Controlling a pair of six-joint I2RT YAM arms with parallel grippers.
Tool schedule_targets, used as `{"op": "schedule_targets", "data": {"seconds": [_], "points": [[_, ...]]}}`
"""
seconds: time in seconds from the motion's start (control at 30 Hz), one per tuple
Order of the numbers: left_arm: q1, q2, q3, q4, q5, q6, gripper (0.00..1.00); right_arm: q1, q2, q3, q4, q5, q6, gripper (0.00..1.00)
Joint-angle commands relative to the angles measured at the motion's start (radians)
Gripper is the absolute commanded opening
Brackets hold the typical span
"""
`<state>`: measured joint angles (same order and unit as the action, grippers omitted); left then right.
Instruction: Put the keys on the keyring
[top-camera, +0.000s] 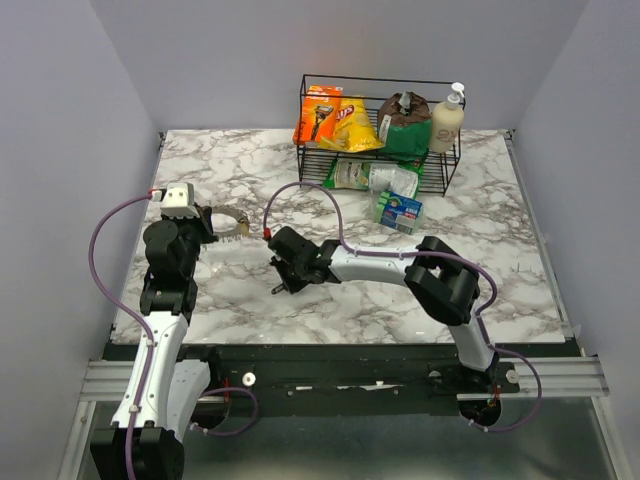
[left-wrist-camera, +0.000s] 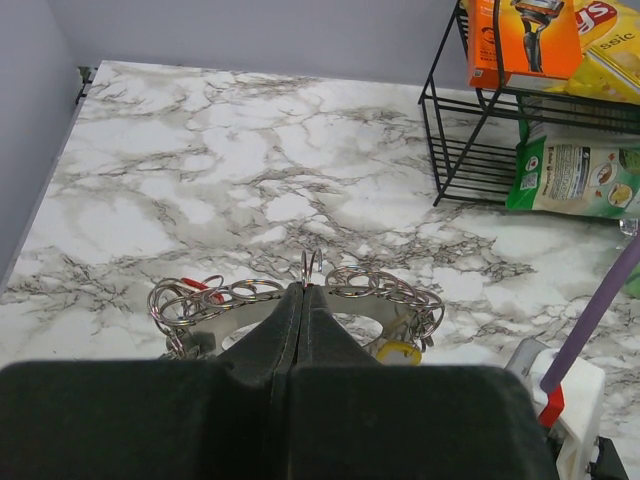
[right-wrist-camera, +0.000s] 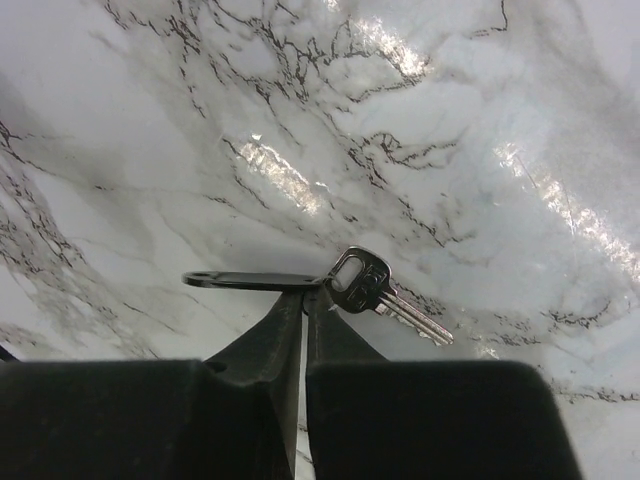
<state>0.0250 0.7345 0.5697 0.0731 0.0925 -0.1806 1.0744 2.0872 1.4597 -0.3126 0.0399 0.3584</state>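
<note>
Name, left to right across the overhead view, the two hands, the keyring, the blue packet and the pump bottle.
left hand → keyring → right hand → blue packet → pump bottle

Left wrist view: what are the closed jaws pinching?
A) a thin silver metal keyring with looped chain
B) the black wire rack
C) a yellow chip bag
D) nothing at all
A: the left gripper has its jaws shut on the thin silver metal keyring, which lies roughly level at their tips. Its chain loops spread to both sides above the white marble table.
</note>
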Motion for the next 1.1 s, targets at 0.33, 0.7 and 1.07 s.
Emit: {"op": "schedule_targets", "data": {"seconds": [0.33, 0.7, 1.07], "points": [[0.004, -0.026, -0.007, 0.070, 0.038, -0.005, 0.00, 0.007, -0.144, -0.096, -0.048, 0.100, -0.015, 0.01], [-0.003, -0.015, -0.013, 0.086, 0.078, 0.000, 0.00, -0.016, -0.237, -0.274, -0.062, 0.170, 0.030, 0.01], [-0.020, 0.049, -0.022, 0.166, 0.331, -0.010, 0.00, -0.106, -0.375, -0.493, 0.073, 0.072, 0.088, 0.01]]}}
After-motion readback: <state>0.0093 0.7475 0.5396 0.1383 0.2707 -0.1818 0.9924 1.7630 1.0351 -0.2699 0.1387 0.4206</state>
